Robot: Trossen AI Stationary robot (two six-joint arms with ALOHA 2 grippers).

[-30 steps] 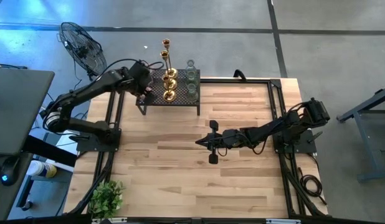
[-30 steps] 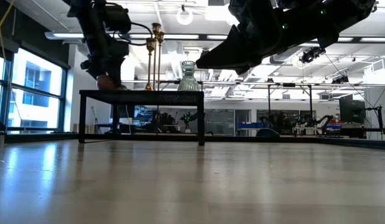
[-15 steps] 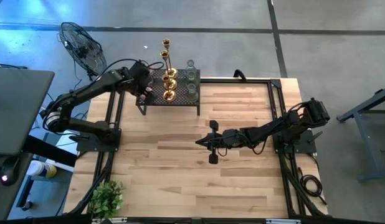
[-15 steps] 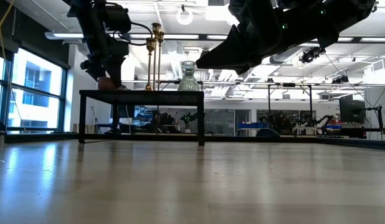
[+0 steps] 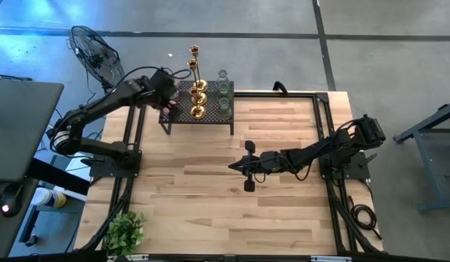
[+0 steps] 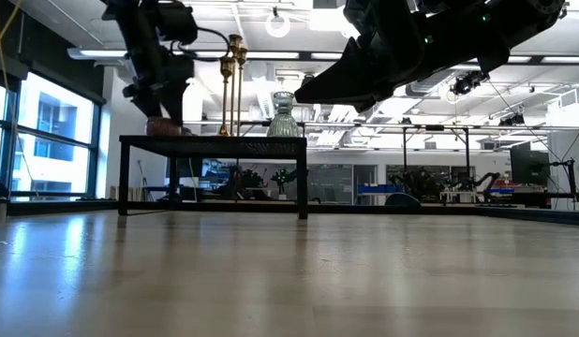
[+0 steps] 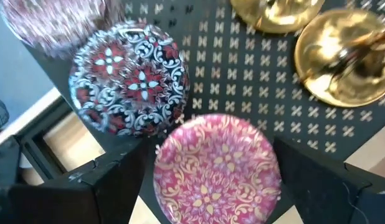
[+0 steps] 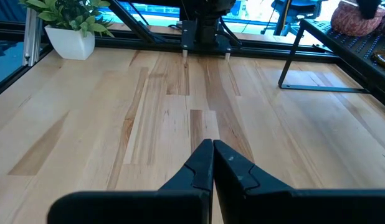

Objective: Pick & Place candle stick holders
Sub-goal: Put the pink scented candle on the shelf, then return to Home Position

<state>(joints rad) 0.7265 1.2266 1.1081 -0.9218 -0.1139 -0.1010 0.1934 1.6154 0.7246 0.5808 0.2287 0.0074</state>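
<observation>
A pink and gold round holder [image 7: 214, 168] rests with its underside on the near left corner of the black mesh rack [image 5: 210, 118]; it also shows in the low view [image 6: 164, 126]. My left gripper [image 5: 167, 97] hangs open just above it, one finger on either side, touching nothing. A red, black and white round holder [image 7: 130, 78] and another pink one [image 7: 55, 22] stand beside it. Tall gold candlesticks [image 5: 194, 62] and pale-green glass ones [image 5: 223, 91] stand farther right on the rack. My right gripper [image 5: 234, 167] is shut and empty above the table's middle.
The rack stands at the table's far edge, left of the middle. A leafy plant in a white pot [image 5: 124, 231] sits at the near left corner. A fan [image 5: 96, 54] stands off the table, beyond its far left corner. Bare wood [image 5: 210, 211] lies between the rack and the near edge.
In the low view my left gripper rose a little above the round holder on the rack's top. The holder now stands on the rack, clear of the fingers.
</observation>
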